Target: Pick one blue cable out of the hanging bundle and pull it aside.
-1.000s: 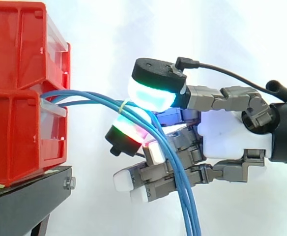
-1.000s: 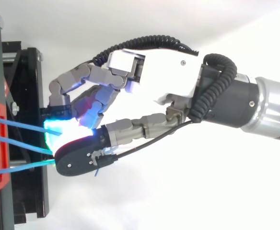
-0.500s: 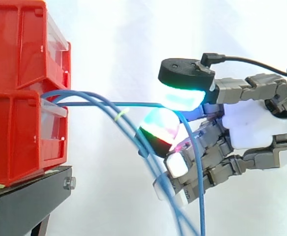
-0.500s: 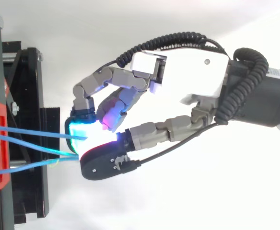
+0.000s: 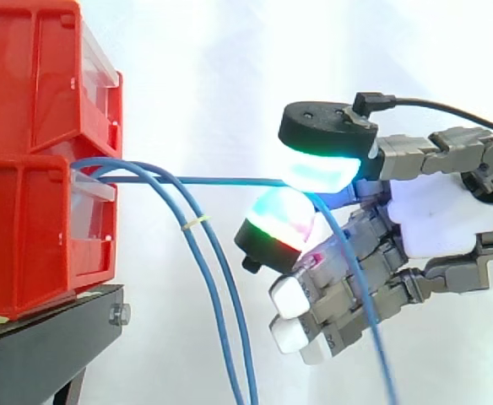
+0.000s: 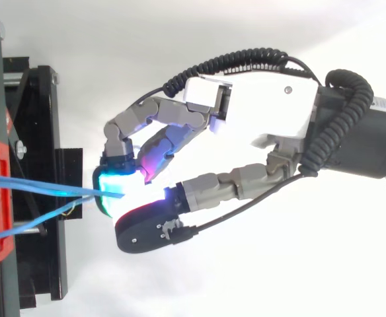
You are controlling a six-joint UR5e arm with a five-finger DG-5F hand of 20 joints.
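Blue cables come out of the lower red bin [image 5: 35,236]. One blue cable [image 5: 230,180] runs level and taut from the bin to my hand [image 5: 441,219], pinched between the cyan-glowing thumb pad [image 5: 318,173] and a green and red fingertip [image 5: 276,218]. Past the pinch it drops beside the curled fingers. The other two blue cables [image 5: 217,295], bound by a yellow tie [image 5: 196,224], hang down apart from the hand. From above, the pinched cable [image 6: 47,187] reaches the glowing pads of the hand [image 6: 272,105].
Two red bins [image 5: 35,76] are stacked on a black stand [image 5: 44,346] at the left. In the top view the stand [image 6: 41,132] runs along the left edge. A white curtain is behind, with open room to the right of the bins.
The hand has drawn back to the right with one cable in its pinch. That cable is now taut and level. The other two have slipped off the hand and swung back toward the bins.
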